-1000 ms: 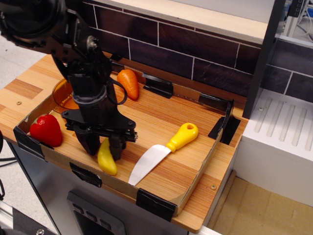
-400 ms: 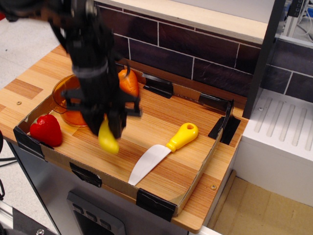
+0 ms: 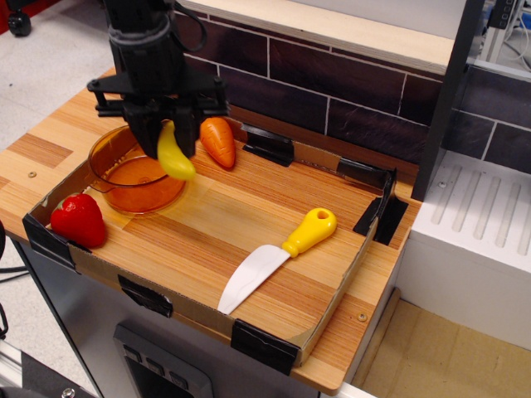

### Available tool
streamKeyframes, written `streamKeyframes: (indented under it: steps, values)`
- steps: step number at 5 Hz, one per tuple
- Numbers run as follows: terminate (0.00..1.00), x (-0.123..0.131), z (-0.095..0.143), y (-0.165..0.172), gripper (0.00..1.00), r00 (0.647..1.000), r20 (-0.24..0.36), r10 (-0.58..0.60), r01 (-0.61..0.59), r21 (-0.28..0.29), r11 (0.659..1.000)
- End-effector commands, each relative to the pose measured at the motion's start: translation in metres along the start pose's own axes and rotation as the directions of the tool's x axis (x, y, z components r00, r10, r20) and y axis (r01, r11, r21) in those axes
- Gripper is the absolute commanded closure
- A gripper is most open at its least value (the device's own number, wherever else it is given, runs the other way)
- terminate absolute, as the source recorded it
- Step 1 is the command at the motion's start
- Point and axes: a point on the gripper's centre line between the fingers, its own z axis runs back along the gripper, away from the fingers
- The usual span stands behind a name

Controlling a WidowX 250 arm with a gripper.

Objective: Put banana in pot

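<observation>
The banana (image 3: 172,154) is a small, glossy yellow toy, gently curved, hanging nearly upright with its rounded lower end pointing down and a little to the right. Its upper part sits between the dark fingers of the end effector (image 3: 171,133), which is pinching it from either side, so the fruit is lifted clear of the bench (image 3: 274,211) and dangles just below the black arm.

Directly under and slightly left of the banana stands the pot (image 3: 136,172), a translucent orange round vessel with a small handle showing on its left. The banana's lower tip hangs over the pot's right rim, above it rather than inside; I cannot tell whether it touches the rim.

Just to the right of the end effector lies an orange carrot (image 3: 220,140), near the back wall of the shallow wooden tray. A red strawberry-like toy (image 3: 79,220) rests at the tray's front left corner, in front of the pot. Well apart, towards the right, lies a toy knife (image 3: 278,258) with a yellow handle and a white blade.
</observation>
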Motion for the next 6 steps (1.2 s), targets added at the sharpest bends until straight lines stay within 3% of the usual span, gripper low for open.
streamKeyframes:
  steps: [1,2,3,4,6]
  values:
    - [0.00,0.036,-0.017,0.038,1.00,0.996,0.073,0.042,-0.049,0.100,0.994]
    - [0.00,0.042,-0.023,0.046,1.00,0.996,0.076,0.056,-0.065,0.121,0.991]
    - [0.00,0.040,-0.021,0.045,0.00,0.997,0.068,0.033,-0.042,0.131,0.991]
    - [0.00,0.041,-0.012,0.038,0.00,0.997,0.063,0.034,-0.041,0.124,0.991]
    - [0.00,0.037,0.019,0.012,0.00,0.998,0.063,0.023,-0.026,0.052,0.998]
